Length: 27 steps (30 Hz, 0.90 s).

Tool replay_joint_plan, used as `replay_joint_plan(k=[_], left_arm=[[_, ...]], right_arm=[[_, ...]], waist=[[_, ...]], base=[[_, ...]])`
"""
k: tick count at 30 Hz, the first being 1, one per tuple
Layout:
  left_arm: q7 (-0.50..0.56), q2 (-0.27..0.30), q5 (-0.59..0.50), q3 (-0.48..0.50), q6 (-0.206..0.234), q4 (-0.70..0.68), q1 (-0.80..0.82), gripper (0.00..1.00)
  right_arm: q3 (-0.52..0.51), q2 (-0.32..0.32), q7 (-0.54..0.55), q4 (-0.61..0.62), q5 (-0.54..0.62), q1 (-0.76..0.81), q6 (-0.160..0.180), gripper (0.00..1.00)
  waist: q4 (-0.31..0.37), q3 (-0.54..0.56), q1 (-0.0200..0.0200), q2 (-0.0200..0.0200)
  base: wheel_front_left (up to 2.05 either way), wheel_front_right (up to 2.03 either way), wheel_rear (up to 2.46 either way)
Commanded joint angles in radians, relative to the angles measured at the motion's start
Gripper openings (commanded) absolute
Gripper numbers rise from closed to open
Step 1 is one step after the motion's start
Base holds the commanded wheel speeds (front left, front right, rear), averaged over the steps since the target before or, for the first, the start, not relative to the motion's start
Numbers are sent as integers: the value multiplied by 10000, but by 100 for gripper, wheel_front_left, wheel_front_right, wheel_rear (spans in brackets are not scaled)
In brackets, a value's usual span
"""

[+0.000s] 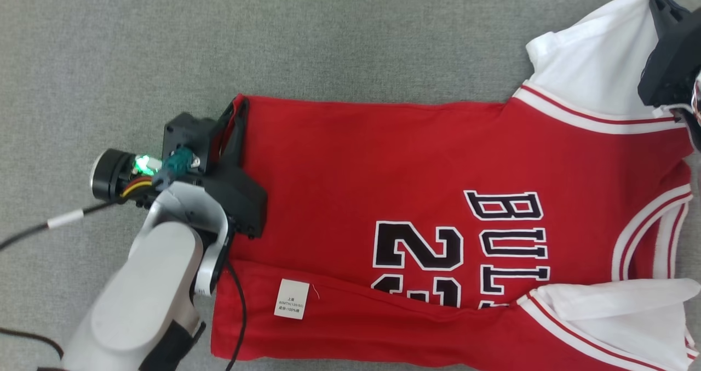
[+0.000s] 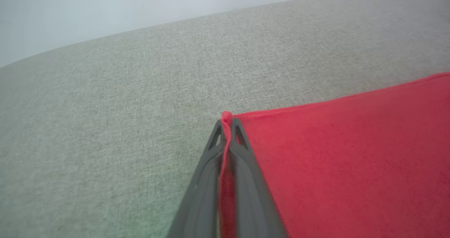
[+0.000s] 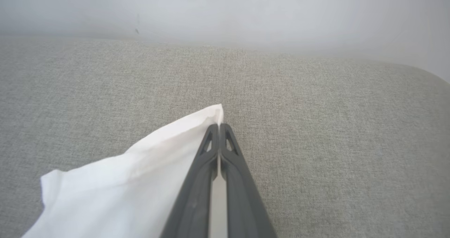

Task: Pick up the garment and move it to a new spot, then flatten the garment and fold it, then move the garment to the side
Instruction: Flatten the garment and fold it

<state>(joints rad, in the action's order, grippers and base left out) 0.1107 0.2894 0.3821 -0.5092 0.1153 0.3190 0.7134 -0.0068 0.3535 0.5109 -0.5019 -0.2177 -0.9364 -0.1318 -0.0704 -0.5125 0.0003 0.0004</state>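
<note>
Two sets of jaws, both mine, are clamped on the red jersey spread across the grey fabric surface. My left gripper pinches a hem corner and my right gripper a white sleeve tip. Both bites look thin, so an uneven lift could tug the cloth free.

Bright even light, faint soft shadows, wrist views soft, edges bowed
</note>
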Motion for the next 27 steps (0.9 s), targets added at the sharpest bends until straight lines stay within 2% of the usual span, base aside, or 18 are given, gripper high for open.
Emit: replay_joint_plan(k=[1, 5, 10, 18, 22, 27], left_arm=[[-247, 34, 4, -11, -28, -9, -224, 0], [-833, 103, 41, -64, -171, -247, -548, 0], [-1371, 423, -102, -171, -284, -799, -1049, 0], [-2418, 1117, -255, -137, -389, -1785, -2001, 0], [-2930, 1351, -303, -71, -306, -1925, -2402, 0], [-3251, 1631, -291, -71, -401, -2062, -2899, 0]], right_arm=[[6, 39, -288, 228, -204, 236, 28, 0], [-17, 212, -721, 994, -829, 969, 28, 0], [-315, 386, -873, 2564, -1541, 2387, 28, 0], [-1046, 36, -1021, 5184, -2006, 4826, 28, 0], [-1076, -181, -1222, 5904, -2303, 5810, 28, 0], [-1177, -327, -755, 6341, -2565, 6854, 28, 0]], waist=[[83, 135, -3, -4], [147, 366, -3, -4], [290, 649, -3, -4], [726, 950, -3, -4], [937, 1054, -3, -4], [1106, 1171, -3, -4]], base=[[0, 0, 0], [0, 0, 0], [0, 0, 0], [0, 0, 0], [0, 0, 0], [0, 0, 0]])
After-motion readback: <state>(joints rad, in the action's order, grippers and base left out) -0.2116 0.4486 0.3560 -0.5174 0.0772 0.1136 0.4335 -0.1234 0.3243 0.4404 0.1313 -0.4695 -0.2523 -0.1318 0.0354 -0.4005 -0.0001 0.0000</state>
